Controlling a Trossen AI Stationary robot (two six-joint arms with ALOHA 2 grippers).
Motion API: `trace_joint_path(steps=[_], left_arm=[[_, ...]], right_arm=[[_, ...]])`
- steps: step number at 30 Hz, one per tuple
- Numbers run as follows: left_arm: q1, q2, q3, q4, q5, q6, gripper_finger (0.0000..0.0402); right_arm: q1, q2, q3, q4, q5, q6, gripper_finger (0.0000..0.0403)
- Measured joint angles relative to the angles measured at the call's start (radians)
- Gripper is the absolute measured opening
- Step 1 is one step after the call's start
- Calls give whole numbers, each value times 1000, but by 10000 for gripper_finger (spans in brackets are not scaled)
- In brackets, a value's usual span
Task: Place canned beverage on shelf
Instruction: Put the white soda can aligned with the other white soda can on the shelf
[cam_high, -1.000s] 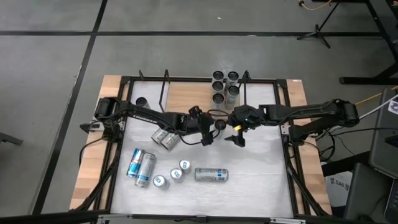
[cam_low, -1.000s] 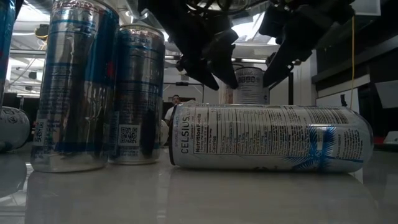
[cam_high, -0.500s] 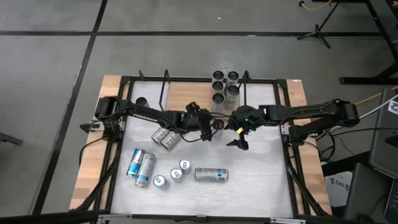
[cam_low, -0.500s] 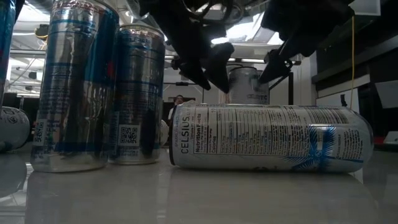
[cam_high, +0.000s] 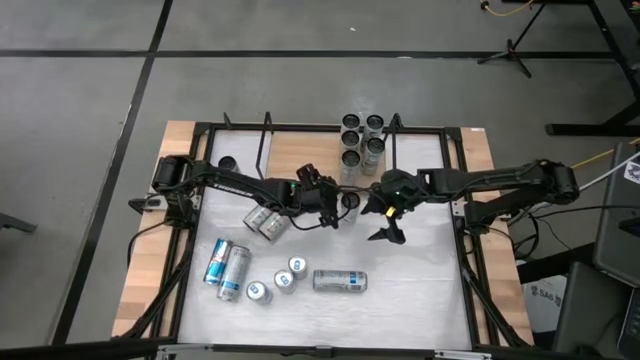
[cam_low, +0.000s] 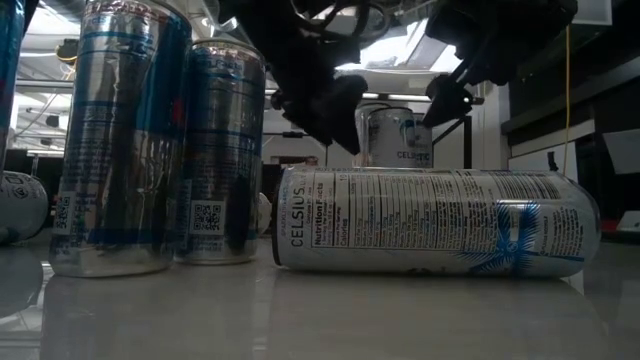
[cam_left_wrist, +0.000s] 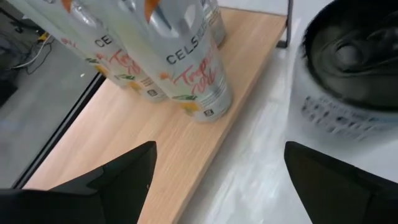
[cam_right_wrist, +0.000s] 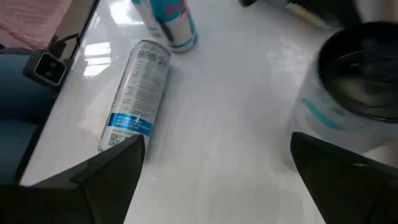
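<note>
Two dark arms of mine meet over the middle of the large white worktop (cam_high: 420, 270), which has open room on its right half. My light-brown wooden shelf in a black rod frame (cam_high: 300, 152) lies along the far edge, five silver cans (cam_high: 360, 140) clustered at its right end. One upright silver canned beverage (cam_high: 349, 201) stands just off the shelf's near edge, between my tools. Left tool (cam_high: 331, 208) and right tool (cam_high: 385, 222) both gape apart, holding nothing.
</note>
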Motion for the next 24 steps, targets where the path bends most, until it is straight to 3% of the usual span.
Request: trace_joint_path(steps=[14,24], left_arm=[[-41,-1,0,-28,62,28,348],[-51,-2,0,42,53,27,348]], right_arm=[[-1,-74,1,-13,345,-1,392],[-1,-5,1,1,329,-4,392]])
